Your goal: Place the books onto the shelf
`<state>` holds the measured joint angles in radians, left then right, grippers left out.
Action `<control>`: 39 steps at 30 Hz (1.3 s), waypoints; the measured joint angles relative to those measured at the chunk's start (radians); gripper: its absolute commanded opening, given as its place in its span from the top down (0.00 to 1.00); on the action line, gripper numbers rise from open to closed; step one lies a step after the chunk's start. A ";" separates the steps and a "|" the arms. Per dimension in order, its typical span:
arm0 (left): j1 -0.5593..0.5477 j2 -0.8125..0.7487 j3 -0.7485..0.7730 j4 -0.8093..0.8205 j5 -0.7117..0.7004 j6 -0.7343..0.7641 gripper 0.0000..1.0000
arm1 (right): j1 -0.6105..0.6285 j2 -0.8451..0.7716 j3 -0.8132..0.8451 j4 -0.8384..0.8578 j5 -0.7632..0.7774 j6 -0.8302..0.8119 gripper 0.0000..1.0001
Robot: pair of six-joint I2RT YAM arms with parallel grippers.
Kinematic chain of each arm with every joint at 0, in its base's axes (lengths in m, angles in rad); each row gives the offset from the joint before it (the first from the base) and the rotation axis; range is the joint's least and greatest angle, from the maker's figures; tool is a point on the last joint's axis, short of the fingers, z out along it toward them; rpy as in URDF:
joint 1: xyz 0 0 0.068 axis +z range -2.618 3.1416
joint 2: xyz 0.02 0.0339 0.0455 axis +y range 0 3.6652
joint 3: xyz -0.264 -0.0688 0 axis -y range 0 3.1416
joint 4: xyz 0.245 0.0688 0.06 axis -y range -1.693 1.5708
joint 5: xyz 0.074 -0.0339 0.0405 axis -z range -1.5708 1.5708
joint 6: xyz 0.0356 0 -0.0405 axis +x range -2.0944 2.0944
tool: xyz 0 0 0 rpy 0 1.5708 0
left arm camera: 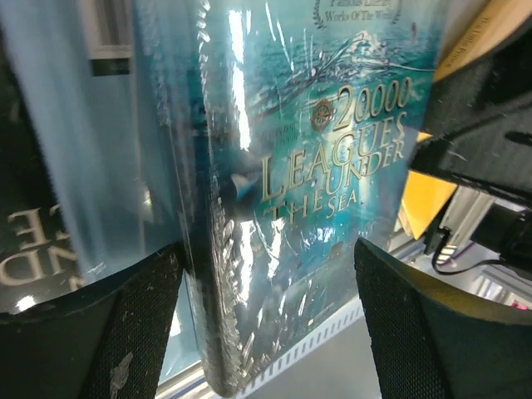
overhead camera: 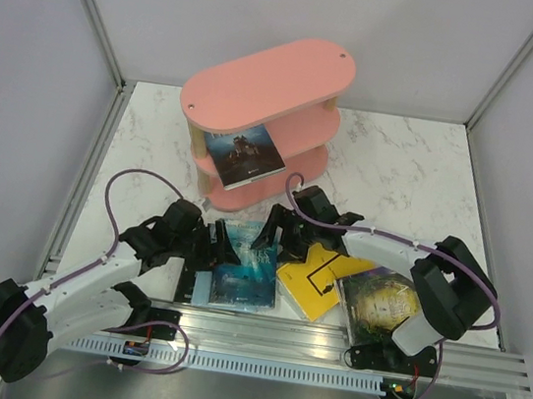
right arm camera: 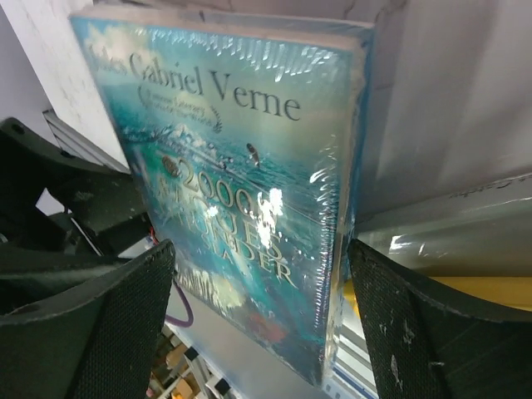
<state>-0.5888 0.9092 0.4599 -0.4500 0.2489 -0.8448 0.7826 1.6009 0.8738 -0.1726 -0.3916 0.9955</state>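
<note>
At centre frame, the teal book (overhead camera: 246, 276) lies flat. The left gripper (left arm camera: 266, 253) and right gripper (right arm camera: 259, 249) each straddle it, jaws wide; neither grips it. Upper centre, the shelf (overhead camera: 263, 80) carries a dark book (overhead camera: 243, 155).

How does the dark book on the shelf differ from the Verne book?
The dark book lies on the shelf under its top board, overhanging; the Verne book lies flat off the shelf between the open left gripper and right gripper. Dark cover versus teal. Both are paperbacks.
</note>
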 measured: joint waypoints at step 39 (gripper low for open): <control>0.004 -0.259 0.085 0.096 0.463 -0.090 0.98 | -0.079 -0.414 -0.010 -0.170 -0.022 -0.069 0.02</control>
<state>-0.5850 0.6498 0.5453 -0.3538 0.7120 -0.9348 0.7033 1.1870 0.8642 -0.3428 -0.4137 0.9264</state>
